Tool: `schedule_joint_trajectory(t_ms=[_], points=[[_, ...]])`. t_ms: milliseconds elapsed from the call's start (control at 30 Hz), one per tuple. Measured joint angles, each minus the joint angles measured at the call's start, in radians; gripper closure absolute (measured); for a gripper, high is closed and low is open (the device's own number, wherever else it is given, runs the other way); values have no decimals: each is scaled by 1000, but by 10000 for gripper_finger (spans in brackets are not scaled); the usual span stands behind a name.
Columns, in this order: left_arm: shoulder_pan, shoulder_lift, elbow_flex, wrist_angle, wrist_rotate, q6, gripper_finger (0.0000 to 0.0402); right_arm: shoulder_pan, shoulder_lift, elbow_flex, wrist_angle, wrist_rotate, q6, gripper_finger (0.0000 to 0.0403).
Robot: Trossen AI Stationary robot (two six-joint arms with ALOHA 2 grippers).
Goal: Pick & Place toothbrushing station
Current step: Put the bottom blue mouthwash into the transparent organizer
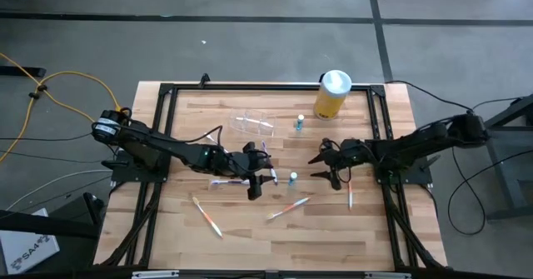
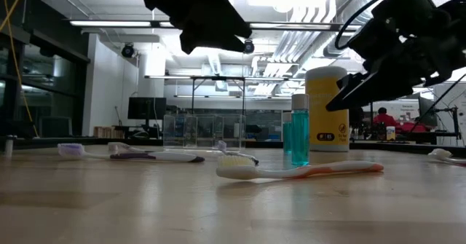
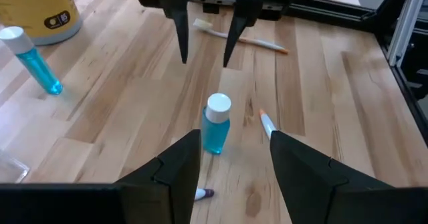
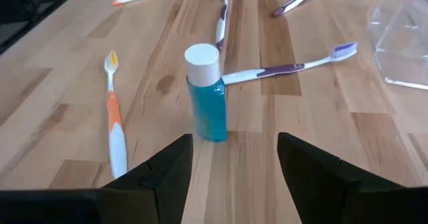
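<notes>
- We log the toothbrushing station (image 1: 251, 122), clear plastic holder, lying on the table (image 1: 375, 237) toward the back, left of ctr; in the low view it shows as a faint glassy box (image 2: 202, 131).
- Left gripper (image 1: 260, 179): released, jaws apart, nothing between them. It hovers over the table ctr, facing a small blue bottle (image 3: 217, 124).
- Right gripper (image 1: 325, 164): also released, empty, facing the same bottle (image 4: 205, 93) from the opp. side.
- Key relation, high view: the station lies at approx 12 o'clock from the left gripper, at approx 10 o'clock from the right. We judge the left arm nearer. The station's long axis runs approx 9-to-3.
- Neither gripper touches the station; pick not yet begun, by our reading.
- Other items: 2nd blue bottle (image 1: 300, 122) just beside the yellow canister (image 1: 332, 95); toothbrushes scattered, e.g. an orange/white one (image 2: 298, 171).
- Writing: dark label on the canister, not legible. Bottles show no readable txt.
</notes>
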Motion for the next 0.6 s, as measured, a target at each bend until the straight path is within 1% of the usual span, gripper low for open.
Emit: schedule_joint_trajectory(t_ms=[167,333,467,600], points=[[0,0,0,2,0,6,227,-2,93,0,104,-50,-15,192],[0,0,0,5,1,7,227,-4,179,0,193,-70,-40,192],[0,0,0,5,1,7,227,-22,243,0,274,-128,-41,192],[0,0,0,5,2,7,227,-40,297,0,342,-144,-70,192]])
